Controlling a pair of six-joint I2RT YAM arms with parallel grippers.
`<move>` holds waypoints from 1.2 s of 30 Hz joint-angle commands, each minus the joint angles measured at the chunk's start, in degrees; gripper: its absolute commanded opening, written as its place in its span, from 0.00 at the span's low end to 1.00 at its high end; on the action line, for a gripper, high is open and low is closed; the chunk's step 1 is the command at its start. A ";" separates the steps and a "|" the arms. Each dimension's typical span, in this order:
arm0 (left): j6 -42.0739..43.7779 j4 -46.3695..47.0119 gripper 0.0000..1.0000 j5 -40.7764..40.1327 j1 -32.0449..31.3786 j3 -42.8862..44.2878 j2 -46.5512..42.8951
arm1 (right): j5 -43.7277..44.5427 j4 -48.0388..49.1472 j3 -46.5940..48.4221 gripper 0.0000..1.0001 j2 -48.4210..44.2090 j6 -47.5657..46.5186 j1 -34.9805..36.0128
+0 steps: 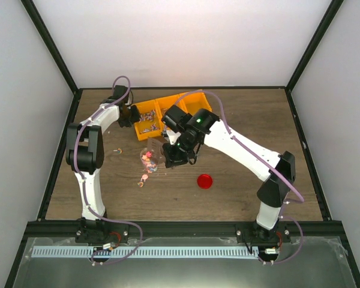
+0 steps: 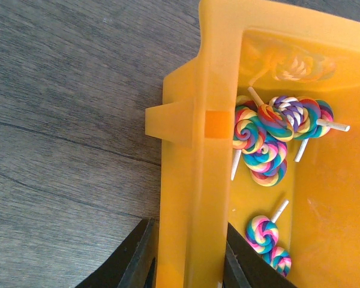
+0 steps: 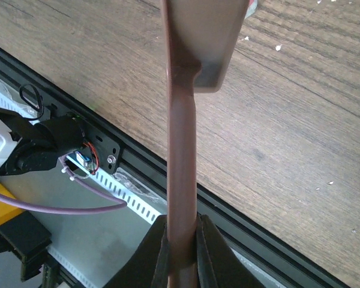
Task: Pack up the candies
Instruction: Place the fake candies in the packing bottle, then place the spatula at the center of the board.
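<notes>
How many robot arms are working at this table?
2. The left arm reaches back to the orange bin; the right arm stretches toward the centre, holding a brown scoop. None seems hidden.

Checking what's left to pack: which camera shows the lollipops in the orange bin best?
Left wrist: the lollipops lie close, swirls and sticks sharp. Top external shows them as a tiny blur; right wrist shows none.

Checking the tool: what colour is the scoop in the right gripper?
The scoop is brown; the right wrist view shows it best.
</notes>
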 commanded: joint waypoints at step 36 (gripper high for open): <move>2.53 -7.26 0.39 -6.49 0.11 2.75 -1.81 | -29.17 90.88 -71.87 0.01 -26.04 28.07 -49.61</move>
